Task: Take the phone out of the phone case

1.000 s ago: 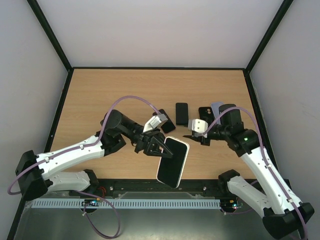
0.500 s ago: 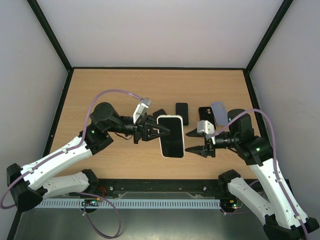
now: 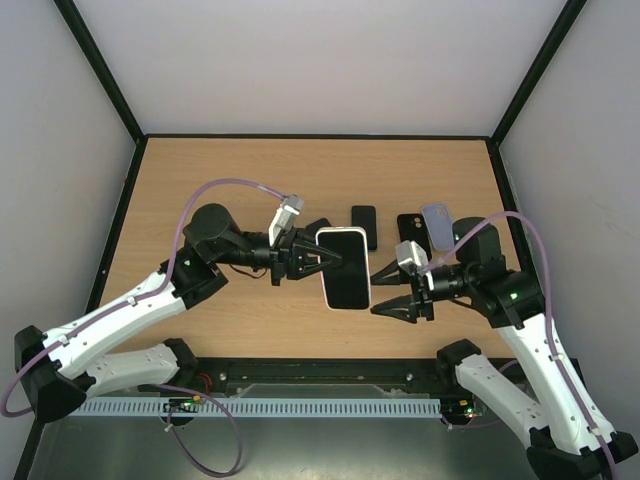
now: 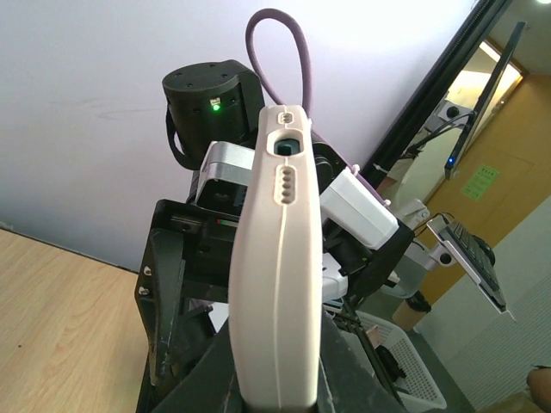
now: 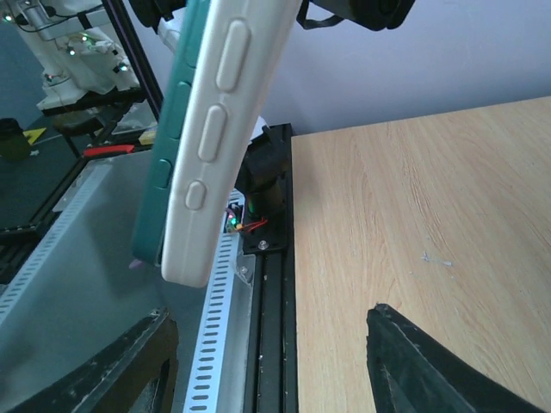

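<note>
Left wrist: wooden table (image 4: pixel 52 292), perhaps office (image 4: pixel 504 163)

The phone (image 3: pixel 345 272) at centre frame has a black screen and sits in a white case (image 5: pixel 215 129). The table (image 3: pixel 220 165) is pale wood with a fine grain. The cables (image 3: pixel 235 181) are purple, and a lilac cover (image 3: pixel 436 217) lies right of centre.

A light wooden tabletop (image 3: pixel 200 180) fills mid-frame. Just right of centre lie a flat black rectangular slab (image 3: pixel 364 222), a black case with cut-outs (image 3: pixel 405 229) and a pale lavender case (image 3: pixel 436 216).
</note>
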### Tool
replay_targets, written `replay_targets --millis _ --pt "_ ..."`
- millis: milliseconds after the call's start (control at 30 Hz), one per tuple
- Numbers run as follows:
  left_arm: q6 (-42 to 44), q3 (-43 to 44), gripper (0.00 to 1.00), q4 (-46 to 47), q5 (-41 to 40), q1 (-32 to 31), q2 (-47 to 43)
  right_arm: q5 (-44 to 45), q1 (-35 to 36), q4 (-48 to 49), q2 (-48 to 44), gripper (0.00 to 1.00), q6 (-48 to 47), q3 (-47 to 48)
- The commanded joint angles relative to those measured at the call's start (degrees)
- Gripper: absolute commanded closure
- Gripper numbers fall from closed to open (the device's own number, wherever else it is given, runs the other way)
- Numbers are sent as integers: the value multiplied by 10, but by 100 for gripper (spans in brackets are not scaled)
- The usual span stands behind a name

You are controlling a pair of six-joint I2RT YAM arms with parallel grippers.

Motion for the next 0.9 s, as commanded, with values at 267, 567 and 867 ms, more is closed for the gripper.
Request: replay_targets --millis 267,567,867 --pt "-7 6 97 55 6 -1 10 -21 0 59 -5 45 81 -1" --pt "-33 6 97 77 37 -5 19 65 0 127 4 58 150 -13" --pt "-16 24 97 33 65 -35 38 160 0 173 45 66 213 42"
